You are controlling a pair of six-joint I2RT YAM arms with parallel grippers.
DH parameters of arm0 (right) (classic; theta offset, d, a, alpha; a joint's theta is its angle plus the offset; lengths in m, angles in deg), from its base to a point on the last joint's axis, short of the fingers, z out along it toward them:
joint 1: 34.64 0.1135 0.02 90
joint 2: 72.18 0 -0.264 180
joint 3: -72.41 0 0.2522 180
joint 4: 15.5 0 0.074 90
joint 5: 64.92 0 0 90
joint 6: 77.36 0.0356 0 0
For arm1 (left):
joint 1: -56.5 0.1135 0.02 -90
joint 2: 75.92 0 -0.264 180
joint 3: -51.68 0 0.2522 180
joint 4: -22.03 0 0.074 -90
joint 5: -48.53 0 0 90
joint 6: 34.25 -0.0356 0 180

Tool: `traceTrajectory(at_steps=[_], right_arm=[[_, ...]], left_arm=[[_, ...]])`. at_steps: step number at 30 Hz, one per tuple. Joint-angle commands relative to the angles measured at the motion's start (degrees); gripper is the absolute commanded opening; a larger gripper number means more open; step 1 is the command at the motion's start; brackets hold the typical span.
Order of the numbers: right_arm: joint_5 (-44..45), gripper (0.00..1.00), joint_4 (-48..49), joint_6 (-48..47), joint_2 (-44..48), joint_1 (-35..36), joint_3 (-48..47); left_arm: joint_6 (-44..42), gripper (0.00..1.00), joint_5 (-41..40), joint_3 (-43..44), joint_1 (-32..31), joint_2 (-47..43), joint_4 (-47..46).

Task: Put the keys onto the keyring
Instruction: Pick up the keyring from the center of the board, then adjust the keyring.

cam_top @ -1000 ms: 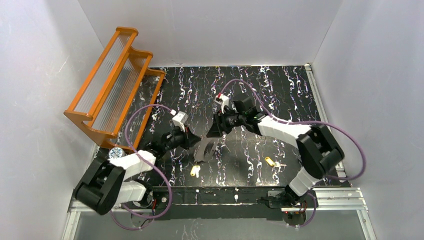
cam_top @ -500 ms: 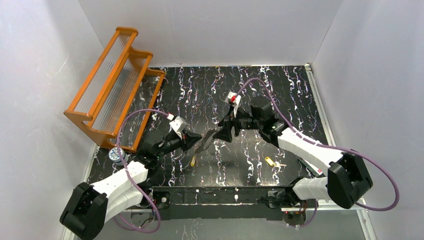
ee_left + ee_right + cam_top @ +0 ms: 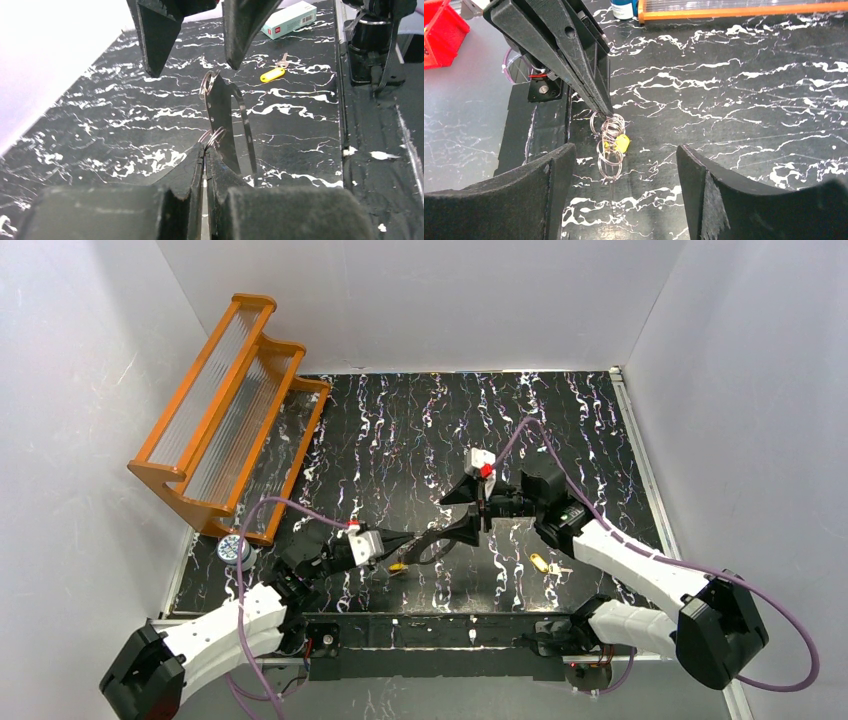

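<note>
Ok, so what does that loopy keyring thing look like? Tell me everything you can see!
The keyring is a thin, greyish, bendy-looking band curved into a long oval loop, with small silver wire rings at both ends. It sticks out from the left gripper, whose shut jaws pinch its near end. The right gripper has its jaws open on either side of the far end, not touching it. A yellow key sits against the rings. I cannot tell whether it is threaded on.

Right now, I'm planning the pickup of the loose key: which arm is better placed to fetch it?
Probably right. The right gripper is open and empty, and the loose key lies on its side of the table. The left gripper is shut on the keyring.
</note>
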Motion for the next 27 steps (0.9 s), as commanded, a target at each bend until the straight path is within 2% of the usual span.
traceTrajectory(at_steps=[1,7,11,16,21,25,27], right_arm=[[-2.6,0.83,2.2,-3.3,2.2,-0.2,-0.1],[-0.8,0.92,2.4,-4.6,4.6,-0.2,1.1],[0.3,0.99,3.6,-4.7,6.6,-0.2,2.6],[1.2,0.99,4.2,-4.2,7.6,-0.1,3.3],[-1.7,0.98,5.2,-4.0,7.8,-0.2,3.6],[-3.2,0.91,9.2,-1.6,7.8,-0.2,5.4],[-4.0,0.82,12.0,0.3,7.7,-0.1,6.3]], left_arm=[[-10.5,0.0,0.1,-1.6,-1.5,-2.9,-4.2],[-14.5,0.0,-0.6,-3.7,-2.7,-6.0,-5.0],[-12.4,0.0,-1.6,-3.7,-2.8,-6.8,-5.2],[6.8,0.0,-11.3,0.3,-2.8,-2.9,-5.1],[23.0,0.0,-14.8,4.9,-2.8,4.7,-5.2],[30.9,0.0,-16.9,7.5,-2.8,8.7,-5.2],[33.6,0.0,-18.3,8.3,-2.9,9.8,-5.2]])
